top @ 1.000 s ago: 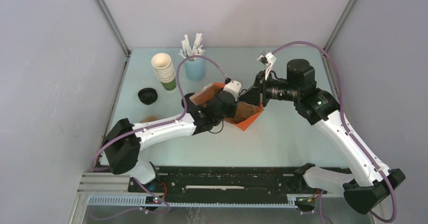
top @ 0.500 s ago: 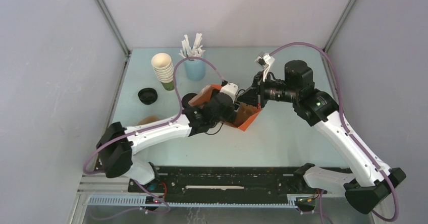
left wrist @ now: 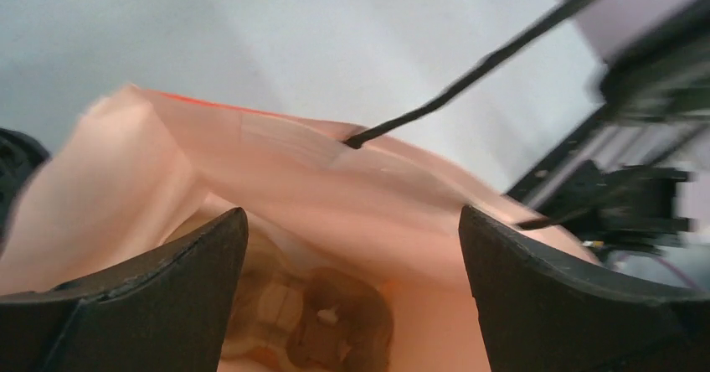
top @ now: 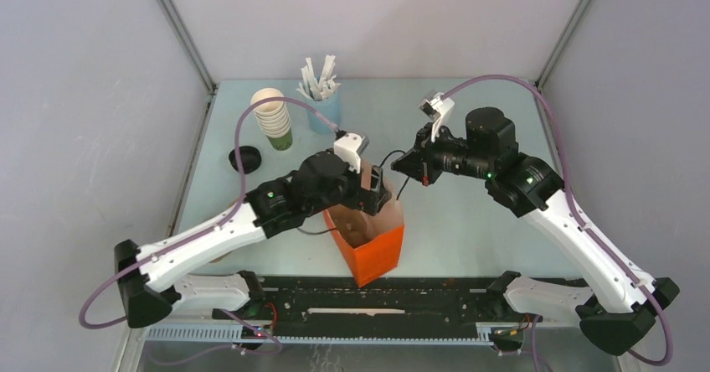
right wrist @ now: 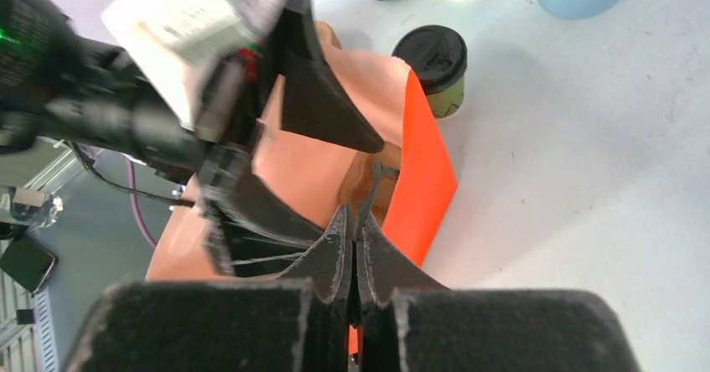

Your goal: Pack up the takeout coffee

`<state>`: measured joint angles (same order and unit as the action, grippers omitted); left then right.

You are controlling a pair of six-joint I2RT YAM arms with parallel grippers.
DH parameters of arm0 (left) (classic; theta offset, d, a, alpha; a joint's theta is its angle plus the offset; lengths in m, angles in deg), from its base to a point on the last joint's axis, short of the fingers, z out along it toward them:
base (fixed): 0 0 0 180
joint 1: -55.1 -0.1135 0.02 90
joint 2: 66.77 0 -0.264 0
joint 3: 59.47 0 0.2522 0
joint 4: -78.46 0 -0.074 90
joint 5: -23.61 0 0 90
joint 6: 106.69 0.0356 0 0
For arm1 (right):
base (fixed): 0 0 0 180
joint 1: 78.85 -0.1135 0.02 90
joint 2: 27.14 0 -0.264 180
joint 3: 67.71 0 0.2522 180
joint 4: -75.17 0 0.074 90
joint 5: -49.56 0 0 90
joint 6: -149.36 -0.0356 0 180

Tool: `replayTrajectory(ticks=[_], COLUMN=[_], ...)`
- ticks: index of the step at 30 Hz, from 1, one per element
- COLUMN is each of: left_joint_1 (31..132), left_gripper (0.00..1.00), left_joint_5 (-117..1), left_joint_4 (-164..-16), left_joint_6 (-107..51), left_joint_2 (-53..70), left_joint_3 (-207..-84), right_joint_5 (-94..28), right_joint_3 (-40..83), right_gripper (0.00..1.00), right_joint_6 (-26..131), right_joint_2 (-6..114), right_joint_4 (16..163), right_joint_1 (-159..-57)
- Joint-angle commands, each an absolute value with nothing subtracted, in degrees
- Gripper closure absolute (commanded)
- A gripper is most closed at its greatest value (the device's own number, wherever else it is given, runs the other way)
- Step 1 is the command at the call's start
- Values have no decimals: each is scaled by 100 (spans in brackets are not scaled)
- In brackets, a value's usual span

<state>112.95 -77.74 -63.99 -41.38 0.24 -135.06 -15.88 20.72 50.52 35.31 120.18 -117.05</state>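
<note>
The coffee, a green cup under a black lid, stands on the counter just beside the orange bag, outside it. Only the right wrist view shows it clearly; from above, the left arm covers that spot. The left pincer hangs over the bag's mouth, fingers spread wide, with only the blurred peach lining and molded brown cup carrier between them. The right pincer has its fingers pressed together above the bag's rim; whether they nip any paper I cannot tell. The bag's thin black cord handle crosses the left wrist view. The cup stack, the blue cup of sticks and a loose black lid sit at the back. In the right wrist view the top edge cuts off all three.
</note>
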Motion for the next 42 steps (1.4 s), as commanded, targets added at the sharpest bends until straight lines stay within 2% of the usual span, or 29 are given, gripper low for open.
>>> replayTrajectory(ticks=[1,8,15,23,27,29,31,33,35,40,42], left_joint_1=[11312,11311,11311,11311,11311,11311,11311,11311,11311,11311,11311], left_gripper=[0,3,1,2,16,29,60,84,98,100,100], left_joint_5=[-7005,-6611,-8265,-8811,-8691,-8581,-8439,-8342,-8338,-7982,-7927], left_joint_4=[-6489,-6335,-4749,-3839,-3780,-3795,-3794,-3695,-3551,-3619,-3623], left_joint_6=[-4796,-5525,-6173,-6869,-6802,-6762,-6594,-6350,-6044,-5579,-5730], left_joint_2=[-427,-311,-663,-396,102,284,450,619,794,961,950], left_joint_3=[-14101,-14934,-16015,-15886,-16004,-15975,-16056,-16371,-16970,-18627,-18888], right_joint_5=[-2399,-3344,-4819,-5072,-5117,-5177,-5289,-5405,-5466,-5442,-5418], right_joint_3=[2391,2390,2396,2391,2392,2399,2392,2392,2405,3116,3265], right_gripper=[100,100,100,100,100,100,100,100,100,100,100], right_joint_6=[5072,4840,4247,4134,4147,4150,4178,4222,4280,4294,4241], right_joint_2=[3289,3022,2995,3095,3056,3022,2990,2969,2935,2836,2688], right_joint_4=[12273,12450,12298,12191,12175,12165,12155,12111,12018,12384,12448], right_joint_1=[-11935,-12007,-11998,-12023,-12032,-12033,-12038,-12018,-11980,-11988,-12059])
